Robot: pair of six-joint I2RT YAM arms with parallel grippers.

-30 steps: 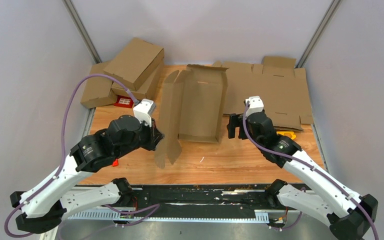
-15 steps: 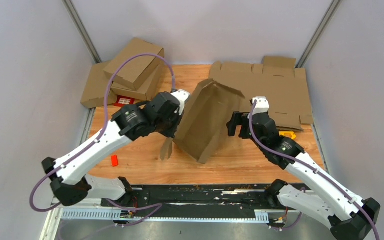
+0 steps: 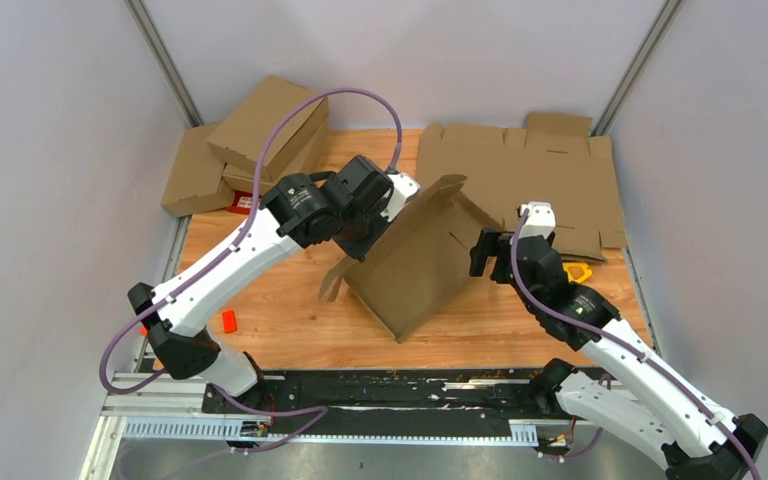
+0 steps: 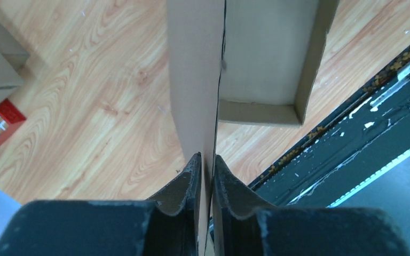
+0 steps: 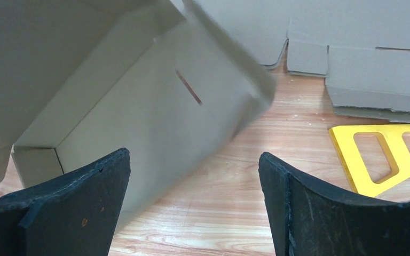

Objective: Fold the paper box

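The paper box (image 3: 415,255) stood tilted near the centre of the frame over the wooden bench (image 3: 280,300), its lowest corner pointing toward the bottom edge. The left claw (image 4: 205,160) was pinched onto the edge of one thin panel, a finger on each face. The right claw (image 3: 480,255) hung just right of the box, spread wide and gripping nothing. Flat cardboard blanks (image 3: 550,185) lay at upper right, closed boxes (image 3: 260,135) at upper left.
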